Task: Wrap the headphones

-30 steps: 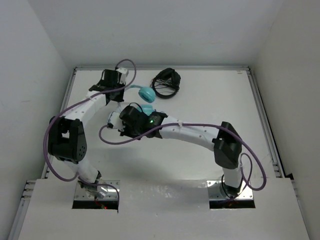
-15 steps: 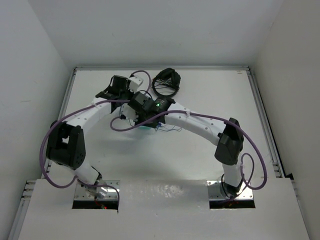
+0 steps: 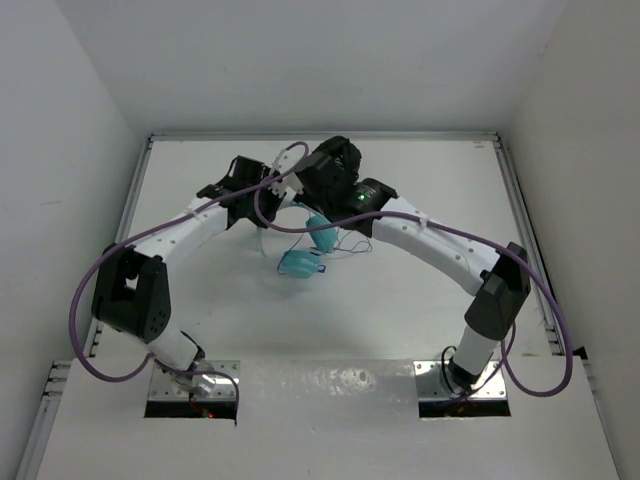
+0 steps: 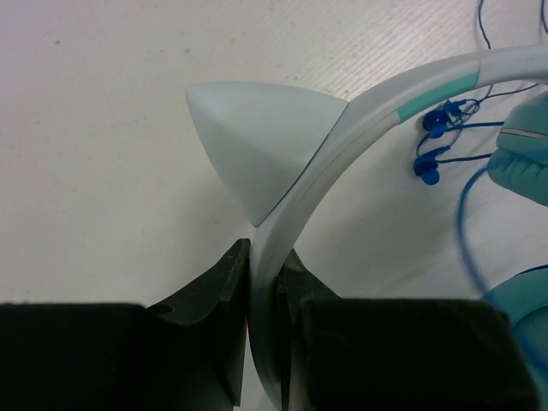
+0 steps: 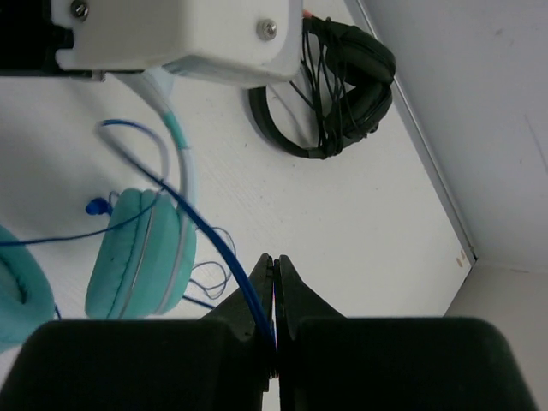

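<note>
Markings: none legible.
No text, label, brand, number or sign can be read in any of the three views. The headphones (image 3: 298, 264) and the black headphones (image 5: 368, 94) are seen with plain surfaces only.
</note>
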You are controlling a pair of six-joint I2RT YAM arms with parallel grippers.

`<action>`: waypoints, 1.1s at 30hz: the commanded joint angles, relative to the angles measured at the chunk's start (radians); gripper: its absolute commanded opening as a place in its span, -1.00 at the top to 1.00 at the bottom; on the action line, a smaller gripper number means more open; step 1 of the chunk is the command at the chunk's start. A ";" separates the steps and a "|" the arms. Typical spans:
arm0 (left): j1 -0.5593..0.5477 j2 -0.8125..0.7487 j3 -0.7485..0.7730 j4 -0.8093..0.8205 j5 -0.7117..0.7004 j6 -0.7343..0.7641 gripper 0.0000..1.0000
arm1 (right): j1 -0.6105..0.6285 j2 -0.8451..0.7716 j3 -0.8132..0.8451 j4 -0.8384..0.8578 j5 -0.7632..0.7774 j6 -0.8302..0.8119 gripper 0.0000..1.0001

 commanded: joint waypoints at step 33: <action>0.146 -0.144 0.275 -0.295 0.180 0.054 1.00 | -0.588 -0.186 -0.367 0.474 -0.298 0.368 1.00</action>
